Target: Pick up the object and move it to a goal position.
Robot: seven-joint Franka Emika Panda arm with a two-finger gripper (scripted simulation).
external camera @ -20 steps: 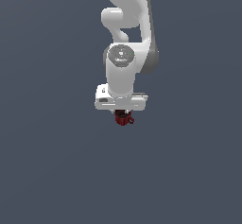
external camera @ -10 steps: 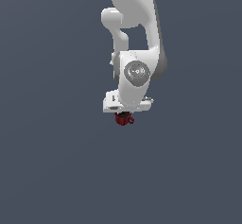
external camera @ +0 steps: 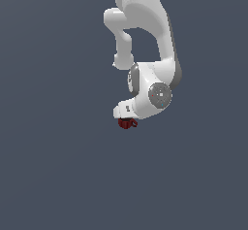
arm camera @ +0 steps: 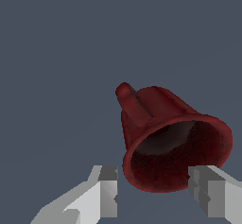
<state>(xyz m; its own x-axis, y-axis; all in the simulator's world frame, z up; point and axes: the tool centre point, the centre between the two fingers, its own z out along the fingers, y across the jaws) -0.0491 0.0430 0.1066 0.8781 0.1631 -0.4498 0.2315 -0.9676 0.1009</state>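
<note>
Fingers [arm camera: 108,190] astride mug [arm camera: 175,140] rim

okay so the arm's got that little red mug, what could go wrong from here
The mug sits off-centre between the fingers in the wrist view, nearer one than the other; whether both pads touch it is unclear, so it may slip or twist. In the exterior view the mug rests just under the gripper, its top hidden, so slippage would be hard to spot.

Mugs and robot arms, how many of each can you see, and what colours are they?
Dark red mug: 1
White robot arm, with its gripper around the mug: 1
Total: 2
</note>
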